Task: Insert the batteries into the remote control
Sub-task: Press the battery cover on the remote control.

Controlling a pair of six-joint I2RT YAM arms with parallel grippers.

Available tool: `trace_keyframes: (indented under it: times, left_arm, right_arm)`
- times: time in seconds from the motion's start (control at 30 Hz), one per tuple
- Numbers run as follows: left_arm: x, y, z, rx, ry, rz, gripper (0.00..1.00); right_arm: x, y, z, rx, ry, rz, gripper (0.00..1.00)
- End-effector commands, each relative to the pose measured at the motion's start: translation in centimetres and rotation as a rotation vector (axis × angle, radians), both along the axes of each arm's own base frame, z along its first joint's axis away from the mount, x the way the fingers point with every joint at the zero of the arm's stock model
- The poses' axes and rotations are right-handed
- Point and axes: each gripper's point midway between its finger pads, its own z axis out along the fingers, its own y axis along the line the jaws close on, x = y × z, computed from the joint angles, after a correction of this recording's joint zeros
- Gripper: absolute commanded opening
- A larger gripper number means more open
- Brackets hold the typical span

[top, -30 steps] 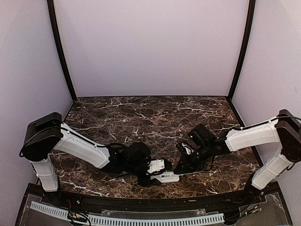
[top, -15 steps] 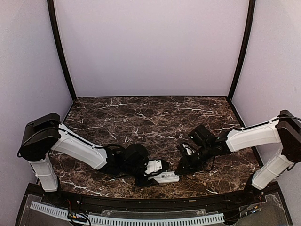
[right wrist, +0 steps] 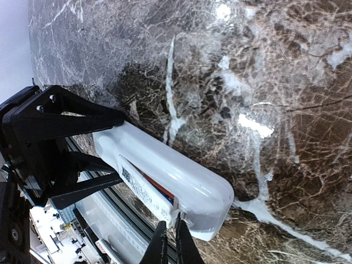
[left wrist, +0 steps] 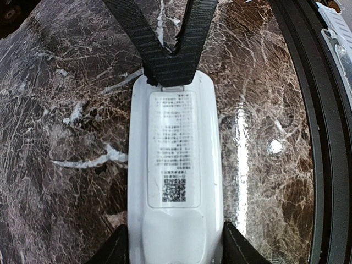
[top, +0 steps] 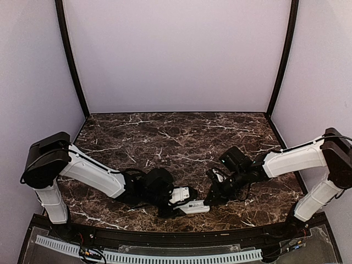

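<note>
The remote control [left wrist: 175,181] is white, its back label printed in fine grey text with 1 black square code. My left fingers [left wrist: 116,251] are black. The table [left wrist: 66,110] is dark brown marble, veined white.

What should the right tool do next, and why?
Probably the right tool, shut, should press the labelled cover down flat: its tips sit at the cover's end, orange-red shows in a gap beside it, and the left tool grips the remote.
</note>
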Motion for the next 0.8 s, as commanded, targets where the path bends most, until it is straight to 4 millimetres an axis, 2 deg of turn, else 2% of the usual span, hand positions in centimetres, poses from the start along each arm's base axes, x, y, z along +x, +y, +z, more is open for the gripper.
trace_keyframes:
  times: [0.0,0.47,0.77]
  left_arm:
    - [-0.6,0.8,-0.4,0.022,0.008,-0.009,0.52]
    - [-0.7,0.7,-0.4,0.021,0.016,-0.016,0.51]
    - [-0.9,0.3,-0.5,0.015,0.032,-0.027,0.48]
  right_arm:
    - [0.0,0.5,0.1,0.012,-0.004,0.007,0.05]
    - [0.1,0.8,-0.8,-0.012,0.007,0.014,0.00]
    - [-1.1,2.1,-1.7,-0.039,0.026,0.045,0.00]
